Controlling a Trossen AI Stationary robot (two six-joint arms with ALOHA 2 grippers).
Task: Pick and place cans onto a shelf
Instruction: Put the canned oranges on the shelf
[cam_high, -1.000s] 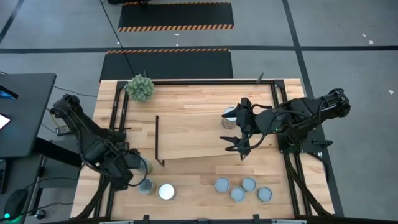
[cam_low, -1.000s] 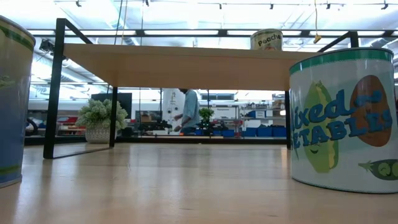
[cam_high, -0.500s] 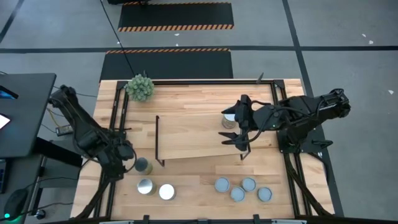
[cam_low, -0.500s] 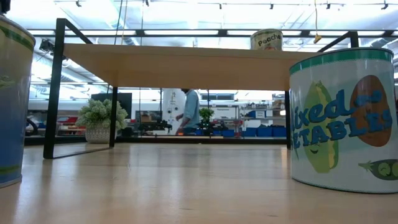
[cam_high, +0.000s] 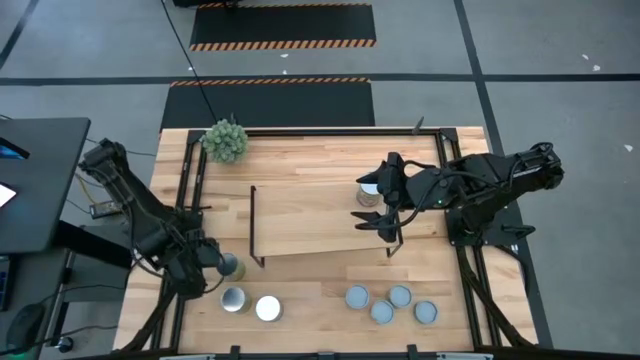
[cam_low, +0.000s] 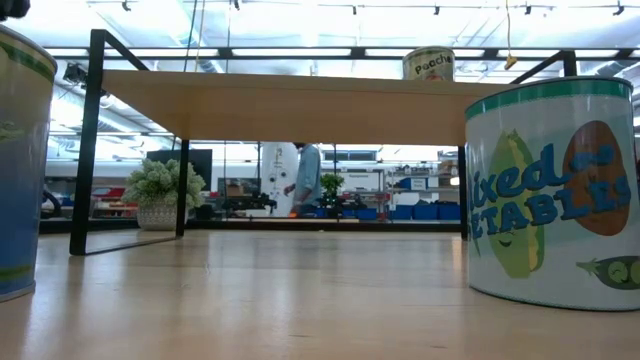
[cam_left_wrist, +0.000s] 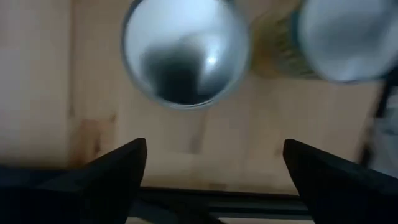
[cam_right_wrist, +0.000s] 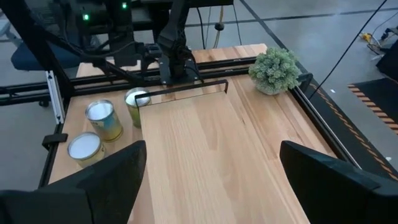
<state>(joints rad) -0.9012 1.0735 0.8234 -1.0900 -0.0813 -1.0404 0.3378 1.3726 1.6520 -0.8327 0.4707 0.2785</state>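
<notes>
The shelf (cam_high: 310, 215) stands on the table on its black rod frames. One can (cam_high: 370, 190) stands on its right part and also shows in the low view (cam_low: 430, 63). My right gripper (cam_high: 385, 212) is open and empty just beside that can, above the board (cam_right_wrist: 205, 143). My left gripper (cam_high: 197, 272) is open at the table's near left, pointing down beside two cans: a silvery-topped one (cam_left_wrist: 185, 53) and an olive-sided one (cam_left_wrist: 348, 37). Three cans stand there (cam_high: 229, 266), (cam_high: 233, 299), (cam_high: 267, 308). Several more (cam_high: 390, 303) stand at the near right.
A spiky green plant ball (cam_high: 225, 140) sits at the far left corner, and also shows in the right wrist view (cam_right_wrist: 273, 70). Black frame rails (cam_high: 185, 200) run along the table's left and right sides. In the low view two cans (cam_low: 20, 160), (cam_low: 555, 190) stand close to the camera.
My left gripper has come down beside the near-left cans. My right gripper has shifted slightly toward the can on the shelf. No can has moved.
</notes>
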